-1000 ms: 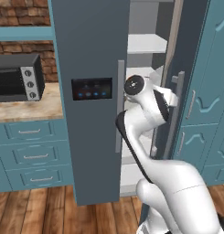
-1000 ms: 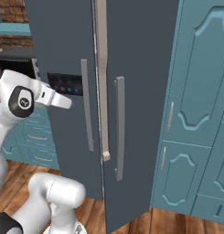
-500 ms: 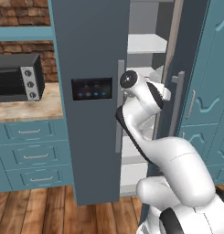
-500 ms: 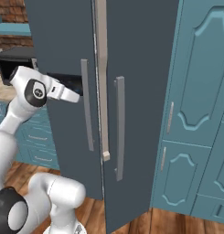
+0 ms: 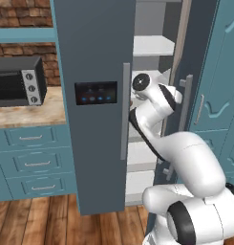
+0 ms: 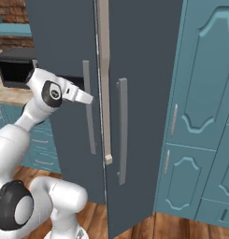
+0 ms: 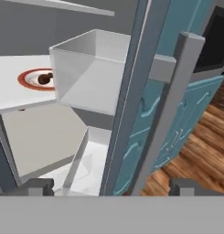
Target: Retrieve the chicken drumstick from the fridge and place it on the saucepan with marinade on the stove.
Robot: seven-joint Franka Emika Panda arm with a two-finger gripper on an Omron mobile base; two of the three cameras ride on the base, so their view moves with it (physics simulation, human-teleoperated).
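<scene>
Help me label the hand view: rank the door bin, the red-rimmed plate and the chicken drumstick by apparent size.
1. door bin, though it sits nearer the camera
2. red-rimmed plate
3. chicken drumstick, lying on the plate

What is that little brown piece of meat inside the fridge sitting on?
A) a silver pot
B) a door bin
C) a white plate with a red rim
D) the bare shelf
C: in the hand view the chicken drumstick lies on the red-rimmed white plate on a fridge shelf.

Arm (image 5: 185, 158): glossy white rounded shells, lower right of left base view; dark grey joint discs, black cable along forearm; gripper (image 7: 111, 186) fingertips dark grey, blocky.
</scene>
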